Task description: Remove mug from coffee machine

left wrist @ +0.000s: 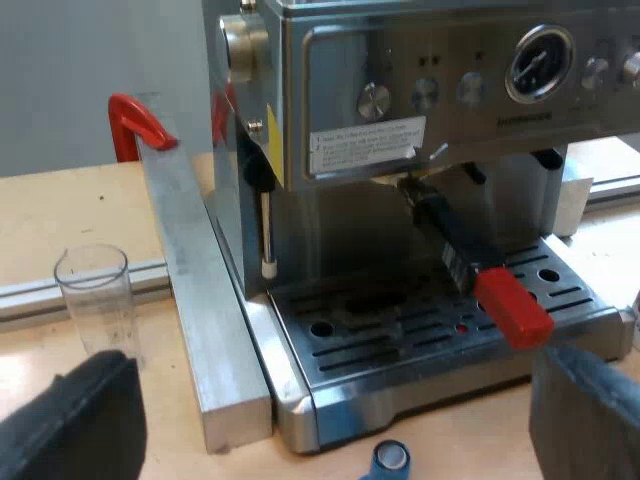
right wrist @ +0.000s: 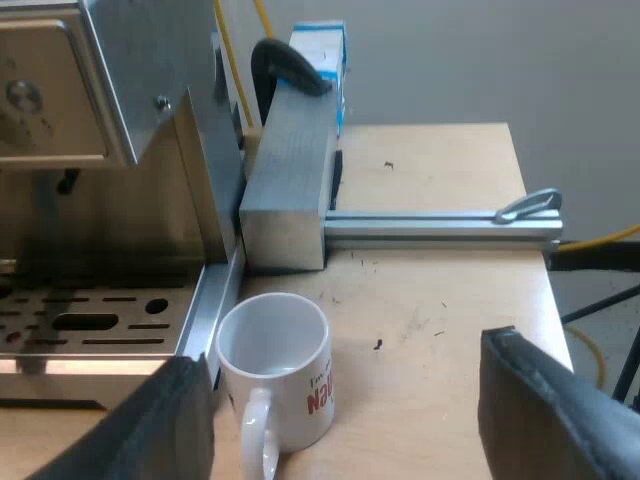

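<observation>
A white mug [right wrist: 275, 362] with red lettering stands upright on the wooden table, just off the side edge of the espresso machine's drip tray [right wrist: 100, 320]. Its handle points toward the camera. My right gripper [right wrist: 350, 400] is open and low over the table; the mug sits between its fingers, close to one and touched by neither. My left gripper [left wrist: 335, 400] is open in front of the espresso machine [left wrist: 420, 120], holding nothing. The metal holder is locked into the machine's front, its red handle end [left wrist: 512, 306] jutting out over the drip tray [left wrist: 400, 345].
A measuring glass [left wrist: 96, 300] stands on the table near one left finger. A blue tamper [left wrist: 390, 458] lies before the tray. Metal bars [left wrist: 200, 300] [right wrist: 290, 180] flank the machine, with a red clamp [left wrist: 135, 125] and a black clamp [right wrist: 285, 62]. A rail [right wrist: 440, 230] runs toward the table edge.
</observation>
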